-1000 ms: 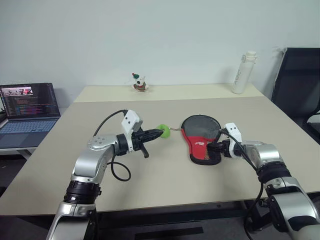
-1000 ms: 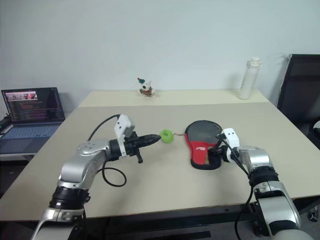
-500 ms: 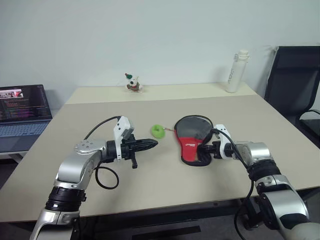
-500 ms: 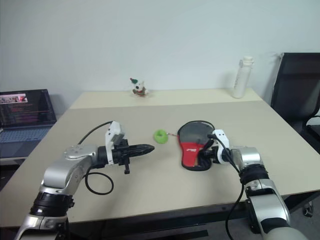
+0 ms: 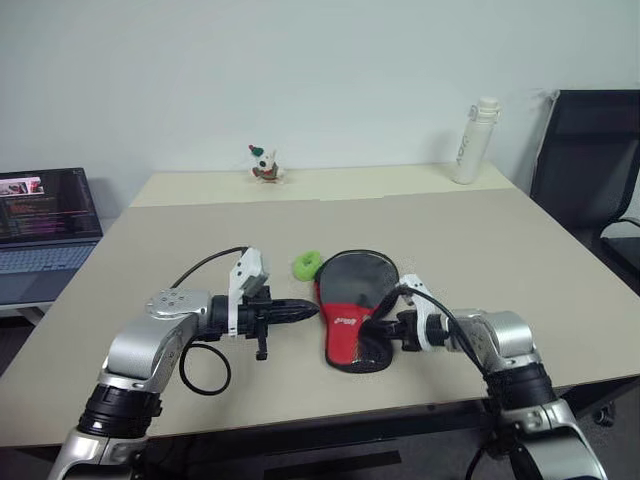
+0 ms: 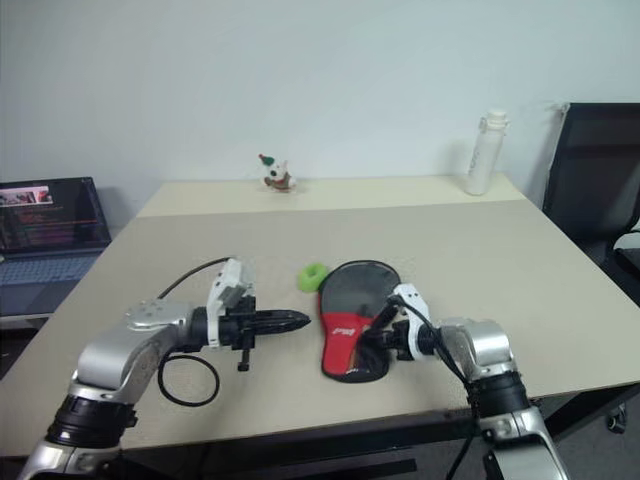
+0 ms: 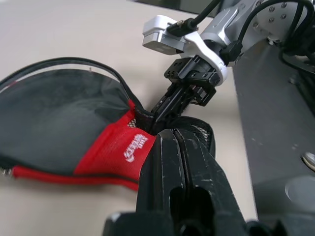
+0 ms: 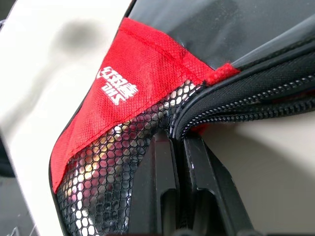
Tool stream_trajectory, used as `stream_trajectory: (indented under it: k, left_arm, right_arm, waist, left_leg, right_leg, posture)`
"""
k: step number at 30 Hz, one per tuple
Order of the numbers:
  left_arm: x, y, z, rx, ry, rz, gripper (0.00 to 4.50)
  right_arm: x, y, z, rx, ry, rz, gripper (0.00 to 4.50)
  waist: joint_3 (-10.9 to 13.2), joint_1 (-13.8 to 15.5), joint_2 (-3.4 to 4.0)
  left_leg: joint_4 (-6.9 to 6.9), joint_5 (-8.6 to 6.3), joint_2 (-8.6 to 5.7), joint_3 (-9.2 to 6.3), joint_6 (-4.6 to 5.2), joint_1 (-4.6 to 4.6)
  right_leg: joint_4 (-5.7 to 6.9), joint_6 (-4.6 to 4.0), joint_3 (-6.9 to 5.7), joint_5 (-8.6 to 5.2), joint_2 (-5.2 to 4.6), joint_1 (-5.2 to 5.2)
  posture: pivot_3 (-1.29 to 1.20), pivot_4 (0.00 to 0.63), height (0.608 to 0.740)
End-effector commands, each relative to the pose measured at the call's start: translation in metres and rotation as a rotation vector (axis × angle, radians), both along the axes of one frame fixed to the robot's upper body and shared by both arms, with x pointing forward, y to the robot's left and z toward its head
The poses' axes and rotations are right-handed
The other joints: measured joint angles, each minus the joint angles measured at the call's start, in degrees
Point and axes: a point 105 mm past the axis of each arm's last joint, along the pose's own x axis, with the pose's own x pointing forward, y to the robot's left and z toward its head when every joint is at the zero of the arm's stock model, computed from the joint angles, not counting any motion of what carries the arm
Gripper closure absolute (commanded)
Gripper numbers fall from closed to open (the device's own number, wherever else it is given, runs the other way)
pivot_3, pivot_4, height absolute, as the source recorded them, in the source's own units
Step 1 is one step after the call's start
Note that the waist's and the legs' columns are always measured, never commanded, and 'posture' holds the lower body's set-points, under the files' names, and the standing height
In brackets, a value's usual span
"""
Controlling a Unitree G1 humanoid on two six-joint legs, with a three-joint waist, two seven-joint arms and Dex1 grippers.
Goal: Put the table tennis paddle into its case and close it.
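Note:
The case (image 5: 352,305) lies flat on the table (image 5: 480,240), black at its round end, with a red panel and black mesh toward me. A small green ring (image 5: 306,266) on a thin cord sits at its far left edge. My right gripper (image 5: 373,328) is shut on the case's zipped rim beside the mesh, seen close in the right wrist view (image 8: 179,142). My left gripper (image 5: 313,311) is shut and holds nothing, pointing at the case's left edge from just beside it. The left wrist view shows the red panel (image 7: 118,152). The table tennis paddle is in the case, its handle partly showing through the mesh.
An open laptop (image 5: 40,215) stands off the table's left side. A small figurine (image 5: 263,165) and a white bottle (image 5: 472,140) stand along the far edge. A black chair (image 5: 590,160) is at the right. The table's front edge runs just below both grippers.
My right gripper has closed on the case's rim and pulled the case left and toward me, the green ring trailing along. My left gripper has drawn back from the ring.

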Motion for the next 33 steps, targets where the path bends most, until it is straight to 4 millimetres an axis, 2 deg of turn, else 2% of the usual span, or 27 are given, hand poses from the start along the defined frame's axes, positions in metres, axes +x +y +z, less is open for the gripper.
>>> stream_trajectory:
  k: [1, 5, 12, 17, 22, 24, 27, 31, 33]
  left_arm:
    - [-0.010, -0.005, 0.007, 0.000, -0.026, -0.069, 4.50]
    - [-0.011, -0.004, 0.004, 0.014, -0.019, -0.077, 4.50]
    - [-0.010, -0.006, 0.001, 0.021, -0.016, -0.085, 4.50]
    - [-0.010, -0.006, 0.000, 0.026, -0.018, -0.086, 4.50]
    - [-0.010, -0.006, -0.001, 0.029, -0.022, -0.077, 4.50]
    - [-0.010, -0.006, -0.001, 0.029, -0.023, -0.074, 4.50]
    - [-0.010, -0.004, -0.002, 0.031, -0.024, -0.064, 4.50]
    - [-0.011, -0.003, -0.005, 0.026, -0.022, -0.050, 4.50]
    - [-0.012, -0.003, -0.006, 0.023, -0.020, -0.042, 4.50]
  right_arm:
    - [-0.022, 0.010, 0.006, 0.030, 0.019, 0.061, 4.49]
    - [-0.035, -0.007, 0.003, 0.009, 0.040, 0.020, 4.49]
    - [-0.031, -0.034, 0.005, -0.033, 0.030, -0.056, 4.49]
    - [-0.031, -0.034, 0.005, -0.028, 0.035, -0.062, 4.49]
    - [-0.030, -0.030, -0.004, -0.026, 0.056, -0.104, 4.49]
    - [-0.030, -0.031, -0.006, -0.031, 0.061, -0.130, 3.98]
    - [-0.042, -0.034, -0.007, -0.093, 0.026, -0.092, 3.16]
    - [-0.047, -0.034, 0.009, -0.130, -0.082, -0.067, 1.83]
    - [-0.046, -0.041, 0.017, -0.162, -0.137, -0.079, 1.18]
  waist:
    - [0.0, 0.1, 0.00]
    - [0.0, 0.3, 0.00]
    - [0.0, 1.5, 0.00]
    - [0.0, 1.9, -0.01]
    - [0.0, 2.0, -0.01]
    - [0.0, 1.9, -0.01]
    - [0.0, 2.0, -0.01]
    - [0.0, 2.1, -0.01]
    - [0.0, 2.4, -0.01]
  left_leg:
    - [0.01, 0.00, 0.00, 0.00, 0.00, 0.00]
    - [0.01, 0.00, -0.01, -0.02, -0.01, -0.01]
    - [0.01, 0.00, -0.03, -0.02, -0.01, -0.02]
    - [0.02, 0.00, -0.04, -0.03, -0.01, -0.06]
    - [0.02, 0.00, -0.03, -0.04, 0.00, -0.06]
    - [0.03, 0.00, -0.02, -0.03, 0.00, -0.05]
    - [0.03, 0.00, -0.02, -0.05, 0.00, -0.04]
    - [0.02, 0.00, -0.04, -0.09, -0.01, -0.07]
    - [0.04, 0.00, -0.06, -0.10, -0.01, -0.09]
  right_leg:
    - [0.00, -0.01, -0.01, -0.01, 0.00, 0.00]
    - [-0.01, -0.07, -0.03, -0.05, -0.01, 0.00]
    - [-0.05, -0.08, -0.06, -0.06, -0.03, 0.01]
    - [-0.09, -0.08, -0.08, -0.06, -0.05, 0.02]
    - [-0.09, -0.08, -0.10, -0.06, -0.05, 0.02]
    - [-0.09, -0.08, -0.10, -0.06, -0.04, 0.02]
    - [-0.08, -0.08, -0.11, -0.06, -0.05, 0.03]
    - [-0.17, -0.08, -0.15, -0.07, -0.07, 0.06]
    - [-0.19, -0.08, -0.17, -0.07, -0.09, 0.06]
  posture:
    - [0.00, 0.150, 0.740]
    - [0.00, 0.150, 0.740]
    - [0.00, 0.150, 0.740]
    - [0.00, 0.150, 0.740]
    - [0.00, 0.150, 0.740]
    - [0.00, 0.150, 0.740]
    - [0.00, 0.150, 0.740]
    - [0.00, 0.150, 0.740]
    - [0.00, 0.150, 0.740]
